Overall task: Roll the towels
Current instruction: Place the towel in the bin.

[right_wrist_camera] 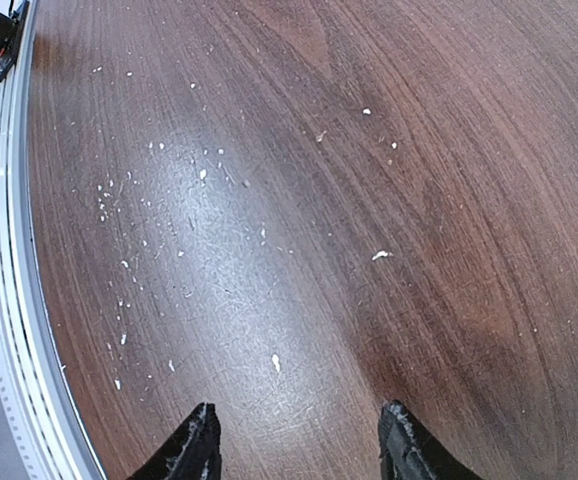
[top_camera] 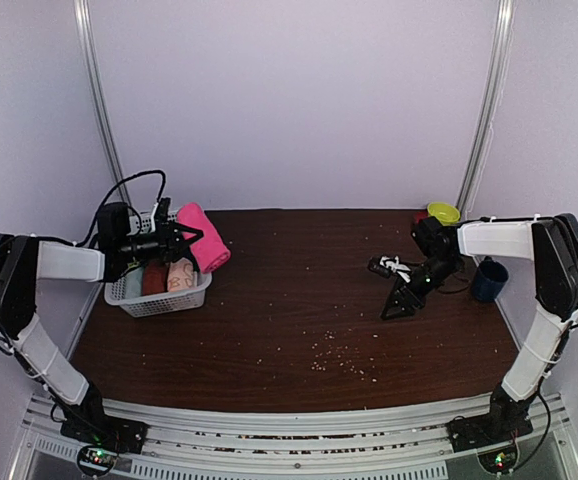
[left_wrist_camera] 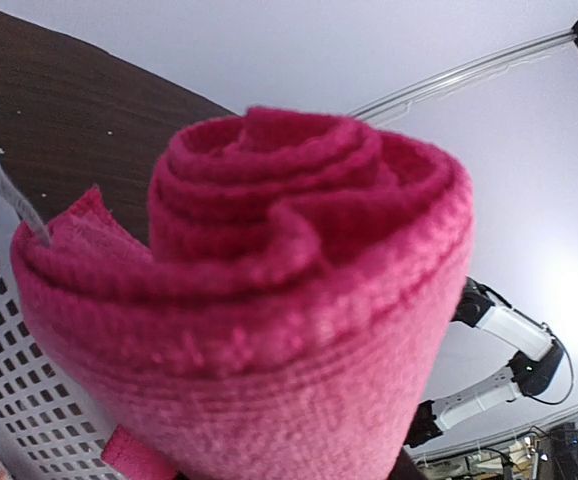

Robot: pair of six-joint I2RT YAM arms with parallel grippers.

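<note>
Right gripper (right_wrist_camera: 299, 430): jaws apart, empty, above the crumb-strewn dark wood table (top_camera: 299, 300), enclosed by pale lilac walls (top_camera: 299, 100). Left gripper (top_camera: 184, 238): at the rolled pink towel (top_camera: 209, 250) on the white mesh basket (top_camera: 159, 302); grip indeterminate.

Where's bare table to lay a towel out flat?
Widest bare stretch: the middle of the table, between the white basket and the right gripper. Front centre is free apart from crumbs. Crowded: left side, with basket and pink towel; right rear, with yellow bowl and dark cup.
</note>
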